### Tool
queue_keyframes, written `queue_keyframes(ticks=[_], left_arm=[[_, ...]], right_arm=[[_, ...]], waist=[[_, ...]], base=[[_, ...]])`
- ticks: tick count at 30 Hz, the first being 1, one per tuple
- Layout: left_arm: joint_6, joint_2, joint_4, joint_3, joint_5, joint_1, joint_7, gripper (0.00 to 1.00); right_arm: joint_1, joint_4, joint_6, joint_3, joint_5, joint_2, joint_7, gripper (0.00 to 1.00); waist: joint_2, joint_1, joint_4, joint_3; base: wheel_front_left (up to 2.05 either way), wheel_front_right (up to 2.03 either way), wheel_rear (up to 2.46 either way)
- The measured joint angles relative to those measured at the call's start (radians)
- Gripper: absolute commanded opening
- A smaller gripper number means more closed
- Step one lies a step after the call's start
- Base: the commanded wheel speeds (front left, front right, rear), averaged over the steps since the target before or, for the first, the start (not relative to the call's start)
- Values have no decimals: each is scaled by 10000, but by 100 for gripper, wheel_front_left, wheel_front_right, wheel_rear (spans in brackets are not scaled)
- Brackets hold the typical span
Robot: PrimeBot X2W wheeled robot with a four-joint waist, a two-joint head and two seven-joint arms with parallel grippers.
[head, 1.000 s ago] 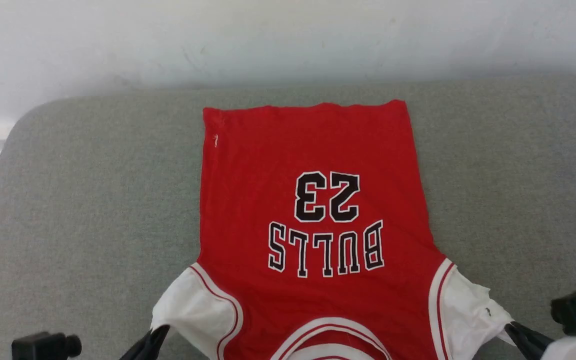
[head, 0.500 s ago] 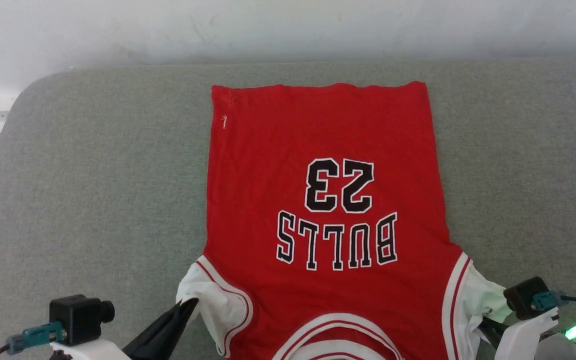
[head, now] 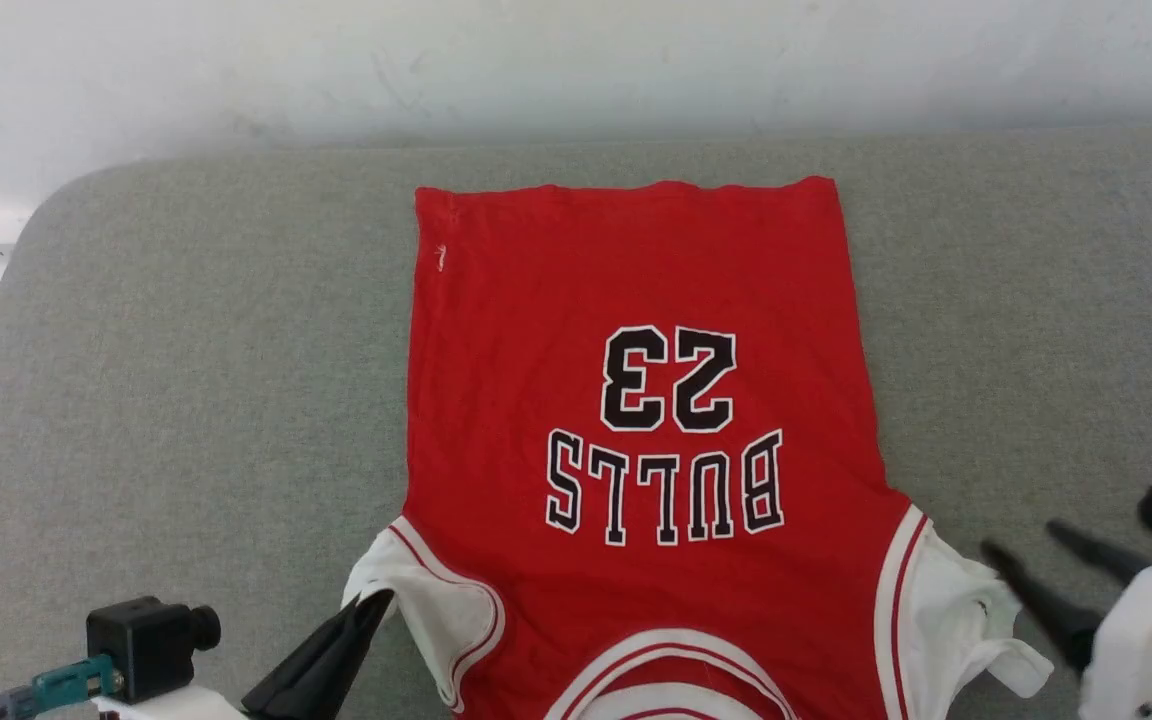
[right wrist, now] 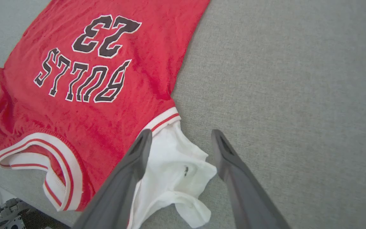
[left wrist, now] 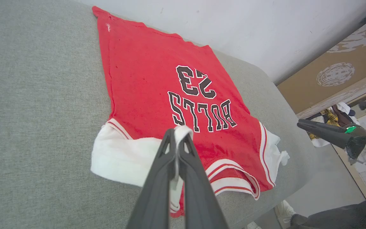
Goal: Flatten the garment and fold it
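Your left gripper [left wrist: 178,133] pinches one sleeve [left wrist: 119,156] of the garment [head: 636,270], likely to keep it taut — right gripper [right wrist: 181,132] spread, empty

The shirt [head: 636,300] lies spread on the padded bench [head: 186,350], with its hem [head: 636,188] toward the wall [head: 536,60] behind and its collar [head: 666,690] toward the robot. The left gripper [head: 376,600] touches the left sleeve [head: 416,590]. The right gripper [head: 1021,538] stands just right of the right sleeve [head: 966,610], apart from it.
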Motion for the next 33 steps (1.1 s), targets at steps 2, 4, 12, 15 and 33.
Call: queue_keyframes(ticks=[2, 4, 12, 15, 33], left_arm=[[-2, 0, -58, 17, 40, 8, -50, 0], [-10, 19, -259, 40, 132, 5, -92, 0], [-173, 67, -593, -19, 366, -409, -77, 0], [-295, 61, -640, -96, 422, -778, -38, 0], [-1058, -347, -412, -709, 849, -2552, 25, 0]], right_arm=[[-19, -454, 0, -278, 35, -17, 173, 100], [-532, -1231, -4, -1095, -209, -6, 617, 100], [-4050, -815, -2, -982, -1175, 537, 1354, 100], [-5890, -90, -2, -669, -1467, 692, 1743, 100], [-11652, 4401, -2, -1384, -4042, 1774, 4667, 100]], waist=[[0, 0, 1, 40], [0, 0, 21, 224], [0, 1, 142, 973], [0, 2, 211, 1412], [0, 2, 1000, 4210]], base=[[0, 0, 0], [0, 0, 0], [0, 0, 0], [0, 0, 0], [0, 0, 0]])
